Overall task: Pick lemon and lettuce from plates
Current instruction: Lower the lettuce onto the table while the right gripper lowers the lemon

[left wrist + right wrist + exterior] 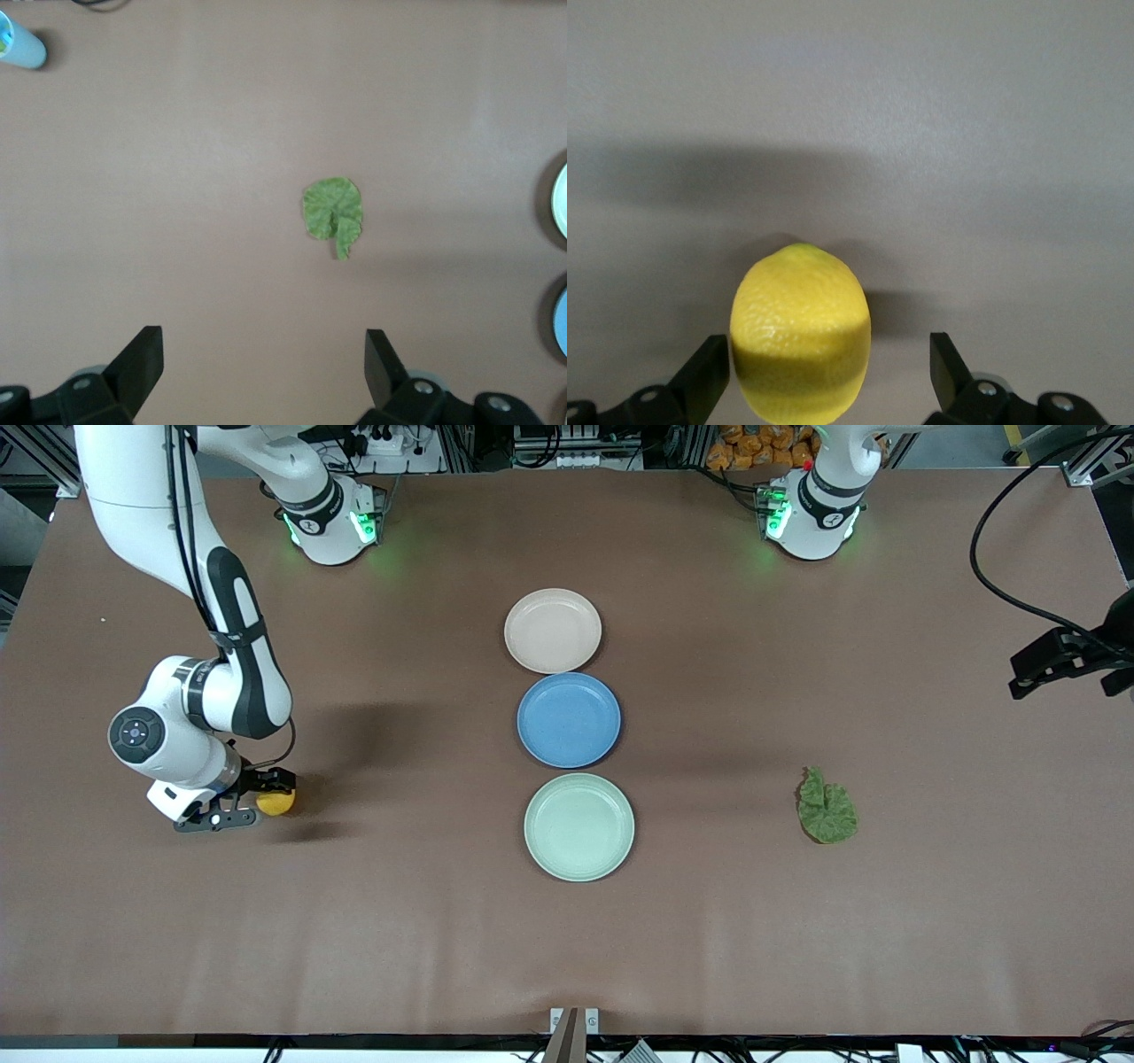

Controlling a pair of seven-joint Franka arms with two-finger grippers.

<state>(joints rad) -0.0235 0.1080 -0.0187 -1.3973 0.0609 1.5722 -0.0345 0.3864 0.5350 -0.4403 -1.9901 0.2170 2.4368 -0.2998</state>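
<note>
- Two task items lay on the bare worktop (425,921), neither on a plate: the lemon (275,802) toward the right arm's end, the lettuce (827,809) toward the left arm's end, both well apart from the plates.
- The three plates sat in a touching column mid-worktop, all empty: the beige-pinkish plate (553,631) farthest from the front camera, the bright blue plate (569,720) between, the mint green plate (579,826) nearest.
- The right end effector (830,376) was low at the worktop with its fingers spread around the lemon (801,332); one finger seemed to touch the fruit, while a clear gap showed at the other.
- The left end effector (264,367) hung high over the left arm's end of the worktop, fingers wide apart and empty, the lettuce (333,212) far below it.
- The lemon looked firm, smooth and rounded, so probably apt to roll or squirt out; a grip across its widest middle seemed safest.
- The lettuce looked light, soft and crinkled, likely to crush or fold; pinching the thicker bunched middle near the stem tip seemed better than a thin edge.
- Hard to make out: whether the lemon rested on the worktop or sat slightly raised.
- Cut off: the left end effector was mostly out of the front view, only dark parts showing at its edge.
</note>
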